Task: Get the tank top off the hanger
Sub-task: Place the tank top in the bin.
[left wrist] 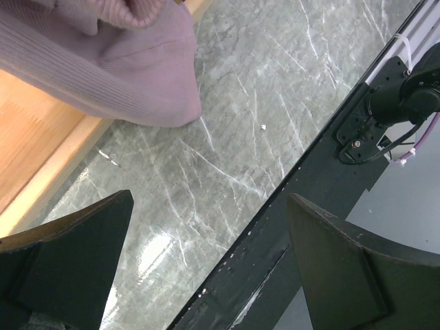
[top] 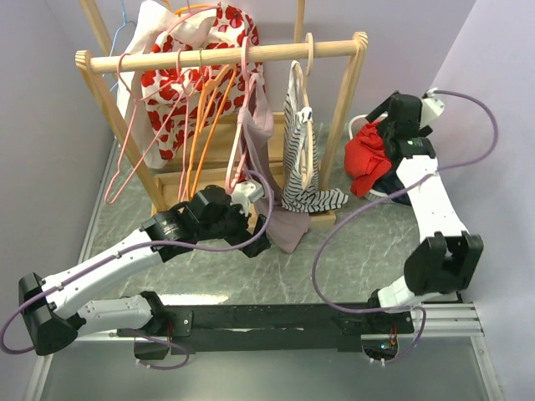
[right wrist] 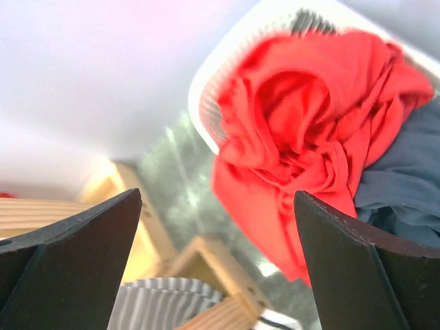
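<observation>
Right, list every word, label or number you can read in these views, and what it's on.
No readable text in any view.
The wooden rack, the mauve tank top, the striped top and the red garment show no lettering; the red-and-white garment bears only a print.

Beside the wooden rack [top: 226,57], the white basket [right wrist: 204,103] is blurred and mostly buried under the red garment [right wrist: 302,124]. The mauve tank top [left wrist: 103,75] hanging on the rack is cut off by the left wrist view's upper edge
</observation>
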You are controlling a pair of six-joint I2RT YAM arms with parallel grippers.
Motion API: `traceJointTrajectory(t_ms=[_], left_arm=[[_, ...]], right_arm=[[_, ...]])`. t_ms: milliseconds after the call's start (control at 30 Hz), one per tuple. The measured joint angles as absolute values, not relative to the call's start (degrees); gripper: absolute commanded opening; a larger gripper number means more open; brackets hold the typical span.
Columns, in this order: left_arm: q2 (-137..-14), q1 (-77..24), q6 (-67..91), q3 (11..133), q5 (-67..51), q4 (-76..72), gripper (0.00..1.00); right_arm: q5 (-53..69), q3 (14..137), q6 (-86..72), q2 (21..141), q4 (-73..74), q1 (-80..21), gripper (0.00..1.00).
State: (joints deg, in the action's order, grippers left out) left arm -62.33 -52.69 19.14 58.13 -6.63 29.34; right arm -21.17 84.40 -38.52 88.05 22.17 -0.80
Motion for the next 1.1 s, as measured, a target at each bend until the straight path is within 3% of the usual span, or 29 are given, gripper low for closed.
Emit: traceJointTrajectory(t_ms=[100,167,433,800,867,1000,1067,1100], left_arm=[[-61.78,-52.69,19.09,57.74,-6.66,29.17,0.99],[-61.67,-52.69,19.09,57.6,-6.66,29.06,0.99],[-61.69,-52.69,18.04,57.69,-6.61,29.61,1.0],[-61.84,-52.69,17.23,59.11,-6.09,32.75,1.0],[-62.11,-52.69,17.26,59.86,-5.69,33.93,0.99],[-62.08,-52.69,17.3,60.03,-4.64,34.81,0.99],[-62.08,-52.69,17.28,60.03,-4.43,34.96,0.99],[-62.11,-52.69,17.26,60.05,-4.38,35.03,0.99]], right_arm=[[-23.59,85.06,-40.05,84.99,23.22,-1.43,0.98],[-24.29,83.02,-41.91,83.72,23.59,-1.48,0.93],[-22.96,63.79,-48.69,80.34,25.04,-1.43,0.81],[-24.82,79.18,-51.18,100.16,26.26,0.91,0.8],[-24.8,81.82,-51.66,103.81,26.44,2.5,0.75],[-23.44,81.97,-51.94,106.04,26.65,5.58,0.51],[-22.09,83.0,-51.94,107.24,27.4,7.07,0.1],[-21.34,83.99,-51.68,108.12,27.7,7.7,0.0]])
